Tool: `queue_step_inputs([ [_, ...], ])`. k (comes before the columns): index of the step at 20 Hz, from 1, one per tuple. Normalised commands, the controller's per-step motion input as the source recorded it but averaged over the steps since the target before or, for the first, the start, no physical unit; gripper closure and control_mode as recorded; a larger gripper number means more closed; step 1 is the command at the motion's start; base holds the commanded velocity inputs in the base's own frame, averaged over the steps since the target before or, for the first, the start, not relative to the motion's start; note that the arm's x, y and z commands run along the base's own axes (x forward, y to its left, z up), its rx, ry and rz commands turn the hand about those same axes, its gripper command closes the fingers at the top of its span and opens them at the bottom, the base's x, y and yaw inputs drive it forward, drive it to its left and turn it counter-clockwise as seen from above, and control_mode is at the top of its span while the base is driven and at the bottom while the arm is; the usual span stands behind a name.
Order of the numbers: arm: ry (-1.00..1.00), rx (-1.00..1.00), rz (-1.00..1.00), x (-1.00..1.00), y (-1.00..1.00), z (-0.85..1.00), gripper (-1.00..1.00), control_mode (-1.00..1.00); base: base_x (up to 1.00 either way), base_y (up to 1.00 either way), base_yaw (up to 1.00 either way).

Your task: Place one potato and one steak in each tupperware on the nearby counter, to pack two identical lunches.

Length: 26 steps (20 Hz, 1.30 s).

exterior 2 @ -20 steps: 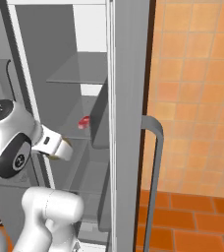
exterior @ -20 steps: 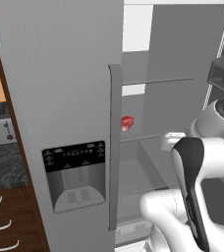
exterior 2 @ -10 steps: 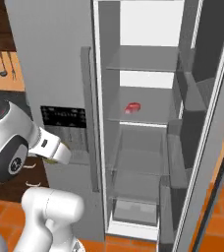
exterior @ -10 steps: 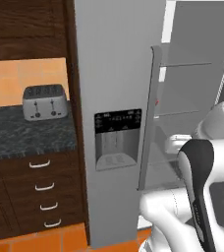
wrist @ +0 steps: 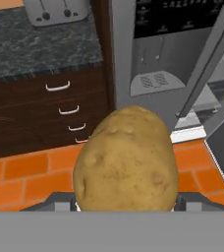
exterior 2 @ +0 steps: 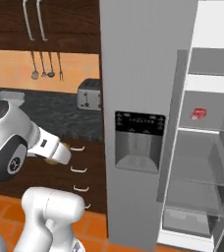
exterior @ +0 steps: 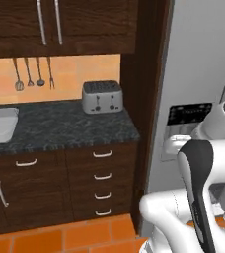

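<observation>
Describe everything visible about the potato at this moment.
The potato is a large tan-brown oval with a dimpled, slightly mottled skin, whole and unpeeled. In the hand view it sits upright close to the camera, held between the jaws of the gripper, whose fingers are mostly hidden behind it. It hangs in the air above the orange tiled floor, in front of the dark wood drawers, touching nothing else.

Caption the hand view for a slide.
Tool carries a potato toward the counter beside the fridge.
</observation>
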Motion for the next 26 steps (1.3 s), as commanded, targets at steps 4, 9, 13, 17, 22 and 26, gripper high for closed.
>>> queue_step_inputs([
  [4,0.00,0.00,0.00,0.00,0.00,0.00,1.00,1.00,0.07,1.00,0.00],
  [9,0.00,0.00,0.00,0.00,0.00,0.00,1.00,1.00,0.26,1.00,0.00],
  [13,0.00,0.00,0.00,0.00,0.00,0.00,1.00,1.00,0.48,1.00,0.00],
  [17,0.00,0.00,0.00,0.00,0.00,0.00,1.00,1.00,0.65,0.88,0.00],
  [22,0.00,0.00,0.00,0.00,0.00,0.00,1.00,1.00,0.64,0.72,0.00],
  [26,0.00,0.00,0.00,0.00,0.00,0.00,1.00,1.00,0.54,0.52,0.00],
])
